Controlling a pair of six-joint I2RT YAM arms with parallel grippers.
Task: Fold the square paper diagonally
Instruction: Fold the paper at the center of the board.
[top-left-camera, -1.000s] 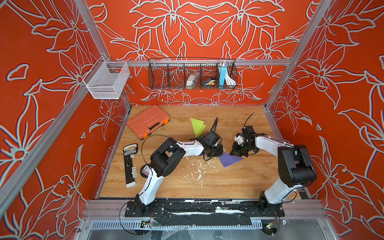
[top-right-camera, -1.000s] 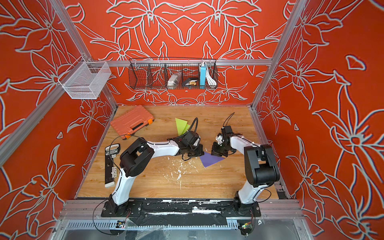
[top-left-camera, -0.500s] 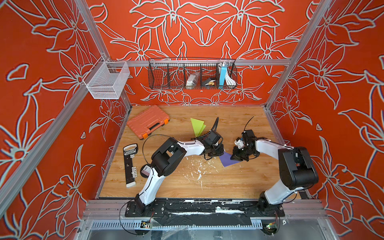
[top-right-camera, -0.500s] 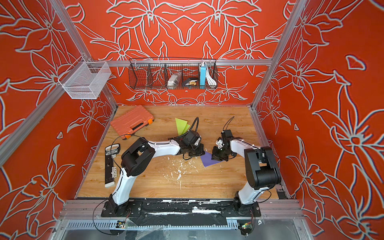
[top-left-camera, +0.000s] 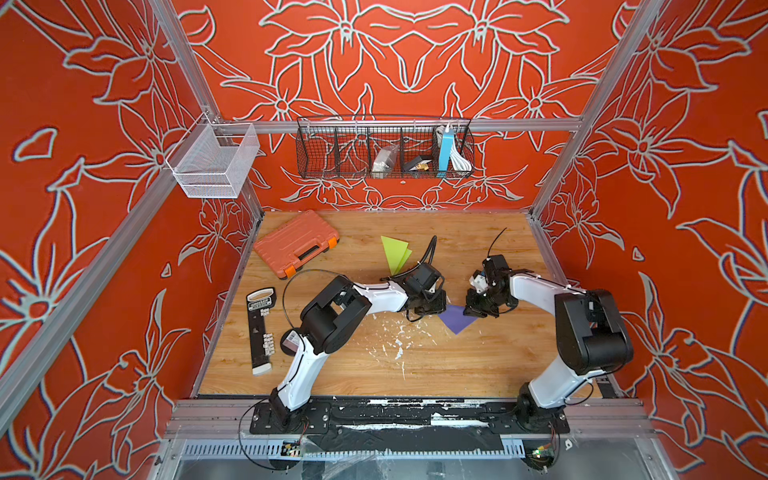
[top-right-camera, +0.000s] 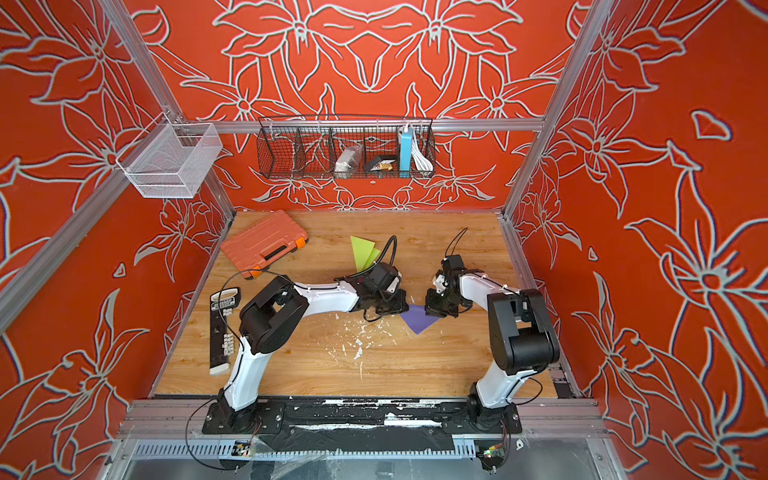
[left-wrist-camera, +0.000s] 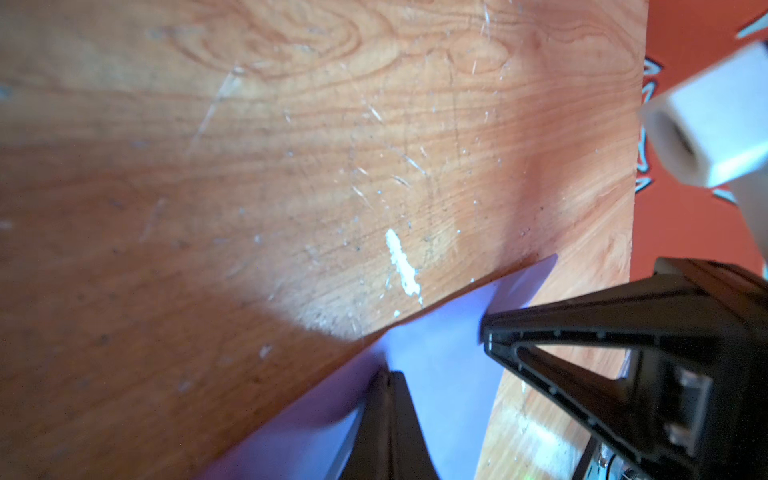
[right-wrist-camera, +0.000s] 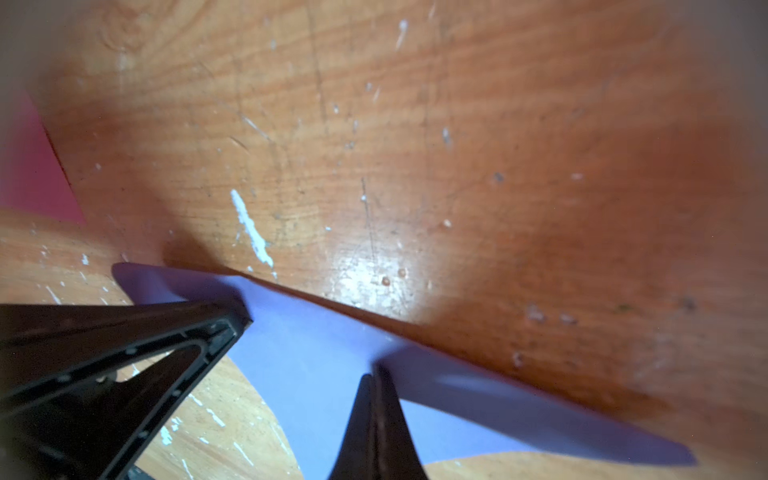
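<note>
Left claw (left-wrist-camera: 385, 374) closed all the way, jaws pressed together, tip pushing down on purple paper (left-wrist-camera: 440, 374). Right claw (right-wrist-camera: 376, 370) same deal: clamped closed, tip on paper. Paper already triangle shape, sitting on wood table (top-left-camera: 457, 374) about mid-table, 1 claw near each end of long back edge, point aimed toward robot bases. Green folded sheet (top-left-camera: 394, 252) farther back, well apart. Orange case (top-left-camera: 296, 242) back-left.

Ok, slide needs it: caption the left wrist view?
Left tool, shut, presses the folded purple paper beside the right tool on the wooden table.
</note>
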